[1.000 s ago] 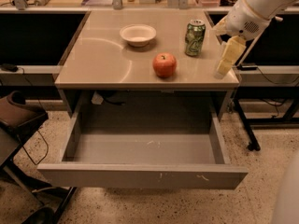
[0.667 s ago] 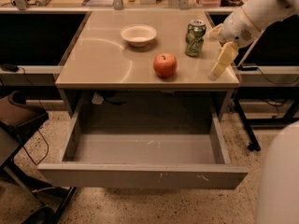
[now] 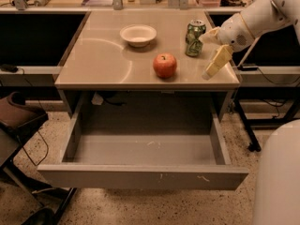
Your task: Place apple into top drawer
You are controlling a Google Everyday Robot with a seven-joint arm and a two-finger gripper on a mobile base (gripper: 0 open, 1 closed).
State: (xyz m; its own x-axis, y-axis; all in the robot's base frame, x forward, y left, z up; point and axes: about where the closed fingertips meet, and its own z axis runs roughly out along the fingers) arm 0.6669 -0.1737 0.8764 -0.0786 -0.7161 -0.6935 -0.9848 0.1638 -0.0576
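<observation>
While the apple sits on the surface, close to its near edge and a little right of centre, the drawer below is pulled well out toward the viewer. The drawer's grey floor shows pale scuffs, and its plain front carries small scratches.

The gripper hangs over the near right corner of the surface. It is to the right of the apple and apart from it, slanting down and to the left at the end of a white arm that reaches in from the upper right. From this angle it can be told that the gripper is released.

A green can stands upright just beyond the gripper, on its far left side. It is the closest thing to the gripper, and it stands to the far right of the apple rather than between the two. A shallow white bowl rests on the surface to the far left of the apple, well apart from the gripper.

A brown chair stands left of the drawer. The robot's white body fills the near right corner, just beside the drawer front. A dark cable hangs under the surface behind the drawer, and the floor is speckled.
</observation>
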